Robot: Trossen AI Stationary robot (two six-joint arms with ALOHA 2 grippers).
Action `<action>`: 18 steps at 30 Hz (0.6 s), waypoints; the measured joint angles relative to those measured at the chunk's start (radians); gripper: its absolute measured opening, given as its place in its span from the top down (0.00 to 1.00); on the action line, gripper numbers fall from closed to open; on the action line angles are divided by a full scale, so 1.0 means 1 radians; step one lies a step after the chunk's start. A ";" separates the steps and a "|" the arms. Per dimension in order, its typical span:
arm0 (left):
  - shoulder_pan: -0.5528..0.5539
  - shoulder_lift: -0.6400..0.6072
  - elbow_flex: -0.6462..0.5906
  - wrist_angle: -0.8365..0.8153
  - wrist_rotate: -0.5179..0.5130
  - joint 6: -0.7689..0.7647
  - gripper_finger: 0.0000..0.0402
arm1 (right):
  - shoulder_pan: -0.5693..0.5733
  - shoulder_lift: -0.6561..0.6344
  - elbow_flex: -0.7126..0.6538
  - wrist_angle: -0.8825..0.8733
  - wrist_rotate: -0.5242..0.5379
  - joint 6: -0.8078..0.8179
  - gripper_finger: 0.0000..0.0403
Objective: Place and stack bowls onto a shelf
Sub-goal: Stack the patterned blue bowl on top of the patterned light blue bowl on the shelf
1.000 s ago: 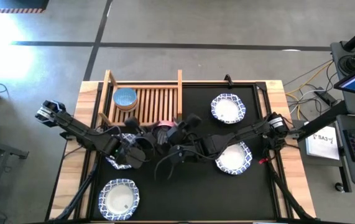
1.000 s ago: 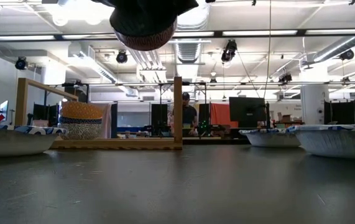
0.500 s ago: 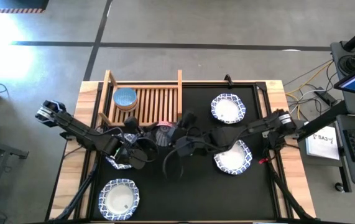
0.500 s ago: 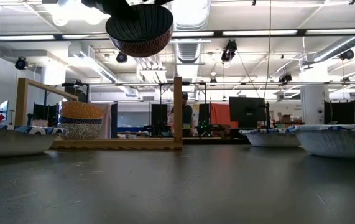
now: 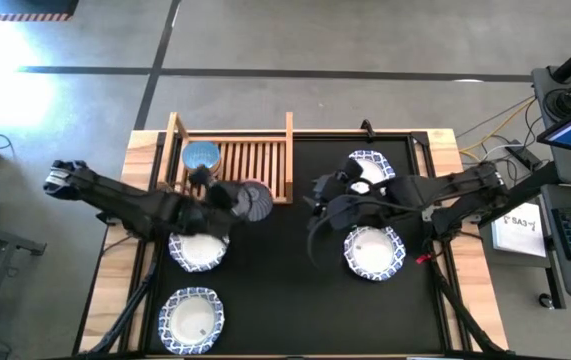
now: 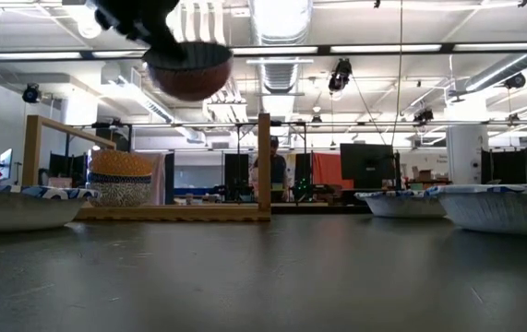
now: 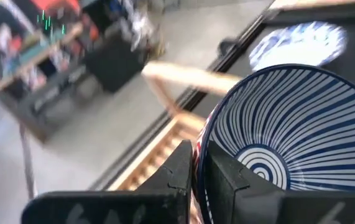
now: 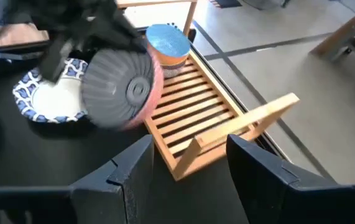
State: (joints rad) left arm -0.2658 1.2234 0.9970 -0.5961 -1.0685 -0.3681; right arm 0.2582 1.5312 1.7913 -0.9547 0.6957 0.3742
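My left gripper (image 5: 233, 197) (image 7: 196, 149) is shut on a small bowl with a grey-blue radial pattern (image 5: 253, 200) (image 6: 187, 72) (image 8: 118, 87). It holds the bowl in the air over the near right part of the wooden shelf (image 5: 245, 160) (image 8: 196, 112). A reddish edge shows on the bowl's outside. A light blue bowl (image 5: 201, 157) (image 8: 168, 42) tops a small stack resting on the shelf's slats at its far left corner. My right gripper (image 5: 317, 195) (image 8: 189, 146) hovers open to the right of the shelf, touching nothing. My left gripper pinches the radial bowl's rim (image 7: 201, 163), one finger inside the bowl and one outside. The fingers come from the table's left. The bowl is lifted clear and tipped, so its striped inside (image 8: 121, 87) faces my right gripper.
Four wide white bowls with blue rims sit on the black mat: one under my left arm (image 5: 195, 250), one near left (image 5: 191, 318), one far right (image 5: 367, 172) partly behind my right arm, one near right (image 5: 373, 252). The shelf's right rail (image 5: 289, 155) stands between the grippers.
My left gripper has carried the radial bowl from the table's middle toward the far left, to the shelf; in the low view the bowl has come lower. My right gripper has drawn away from the bowl toward the table's right. The white bowl under my left arm is uncovered.
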 joint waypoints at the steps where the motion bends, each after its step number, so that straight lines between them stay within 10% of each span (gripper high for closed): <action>1: 0.029 -0.019 0.000 -0.047 0.025 -0.023 0.98 | 0.004 -0.011 -0.005 -0.011 -0.001 0.014 0.52; 18: 0.650 -0.316 -0.053 -0.362 0.287 -0.157 0.98 | 0.061 -0.038 -0.042 -0.225 0.002 0.204 0.52</action>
State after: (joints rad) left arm 0.3837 0.9077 0.9435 -0.9577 -0.7814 -0.5251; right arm 0.3195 1.4933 1.7490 -1.1794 0.6976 0.5784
